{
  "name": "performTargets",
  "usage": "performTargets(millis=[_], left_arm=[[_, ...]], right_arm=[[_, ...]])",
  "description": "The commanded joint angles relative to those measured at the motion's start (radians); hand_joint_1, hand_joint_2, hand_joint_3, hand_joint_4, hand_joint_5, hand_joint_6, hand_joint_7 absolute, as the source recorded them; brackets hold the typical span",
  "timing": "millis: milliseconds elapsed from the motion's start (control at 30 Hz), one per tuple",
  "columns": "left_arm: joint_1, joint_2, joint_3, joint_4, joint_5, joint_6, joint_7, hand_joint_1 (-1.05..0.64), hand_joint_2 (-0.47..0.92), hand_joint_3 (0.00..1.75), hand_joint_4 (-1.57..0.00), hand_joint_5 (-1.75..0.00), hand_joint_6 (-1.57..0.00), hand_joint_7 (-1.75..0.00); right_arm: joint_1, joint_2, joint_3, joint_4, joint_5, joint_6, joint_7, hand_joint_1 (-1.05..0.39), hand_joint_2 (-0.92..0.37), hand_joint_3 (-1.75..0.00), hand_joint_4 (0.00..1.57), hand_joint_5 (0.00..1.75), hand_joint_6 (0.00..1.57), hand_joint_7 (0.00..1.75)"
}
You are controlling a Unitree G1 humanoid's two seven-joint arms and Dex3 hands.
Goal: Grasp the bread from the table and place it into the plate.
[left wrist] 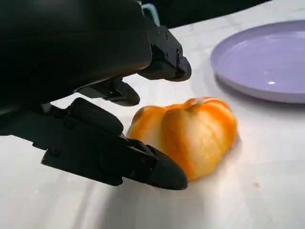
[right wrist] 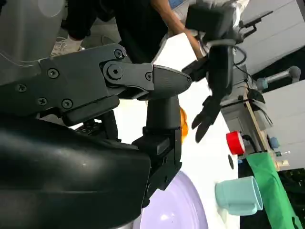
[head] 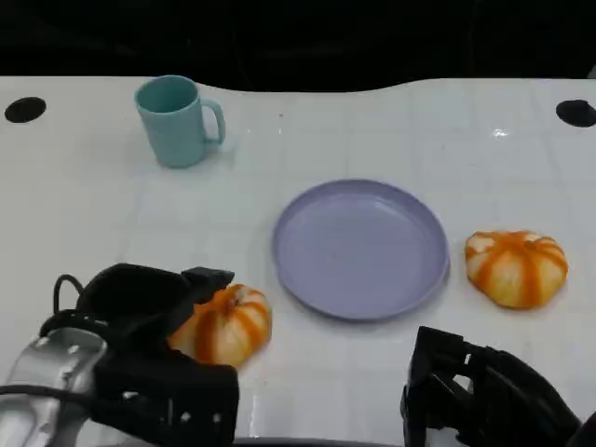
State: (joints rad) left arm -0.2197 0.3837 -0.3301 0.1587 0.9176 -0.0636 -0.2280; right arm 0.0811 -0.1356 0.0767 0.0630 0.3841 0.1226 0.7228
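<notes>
Bread [head: 223,323] on table between open left hand [head: 149,317] fingers; plate [head: 361,248] bare.

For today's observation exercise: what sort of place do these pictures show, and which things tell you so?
Probably a robotics lab or test room. A white table holds staged props: a lilac plate, a teal mug and two bread rolls. The left robot hand reaches the nearer bread roll, and equipment stands are behind.

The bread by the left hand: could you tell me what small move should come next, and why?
Probably close the left hand around the near bread. In the left wrist view its fingers sit spread on either side of the bread, which lies on the table. The plate waits beside it with nothing on it, so a firm hold should come before any lift.
</notes>
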Motion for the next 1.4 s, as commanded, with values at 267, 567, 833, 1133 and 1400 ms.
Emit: performTargets(millis=[267, 567, 833, 1133, 1400], left_arm=[[-0.062, -0.039, -0.105, 0.136, 0.044, 0.061, 0.134, -0.65, 0.92, 0.02, -0.61, -0.13, -0.41, -0.03], [-0.088, -0.037, -0.121, 0.353, -0.02, -0.126, 0.406, -0.42, 0.91, 0.19, -0.73, -1.06, -0.88, -0.32], [-0.156, -0.017, -0.193, 0.563, 0.026, -0.231, 0.691, -0.35, 0.78, 0.73, -0.75, -1.74, -0.87, -0.91], [-0.185, -0.016, -0.231, 0.617, 0.032, -0.247, 0.785, -0.35, 0.73, 0.8, -0.79, -1.75, -0.81, -1.17], [-0.171, -0.003, -0.175, 0.515, -0.028, -0.261, 0.827, -0.33, 0.58, 0.99, -0.84, -1.75, -0.74, -1.36]], right_arm=[[-0.003, -0.01, -0.01, 0.002, 0.005, -0.011, 0.008, -0.51, -0.92, -0.49, 0.62, 1.75, 0.39, 1.75], [0.001, -0.015, -0.011, -0.006, 0.005, -0.005, 0.007, -0.53, -0.92, -0.49, 0.62, 1.75, 0.39, 1.75], [0.002, -0.014, -0.014, -0.008, 0.009, 0.002, 0.003, -0.53, -0.92, -0.47, 0.63, 1.75, 0.4, 1.75], [0.001, -0.016, -0.016, -0.005, 0.011, 0.002, 0.007, -0.53, -0.92, -0.46, 0.63, 1.75, 0.4, 1.75], [0.002, -0.012, -0.016, 0.0, 0.009, 0.006, -0.001, -0.53, -0.92, -0.46, 0.63, 1.75, 0.4, 1.75]])
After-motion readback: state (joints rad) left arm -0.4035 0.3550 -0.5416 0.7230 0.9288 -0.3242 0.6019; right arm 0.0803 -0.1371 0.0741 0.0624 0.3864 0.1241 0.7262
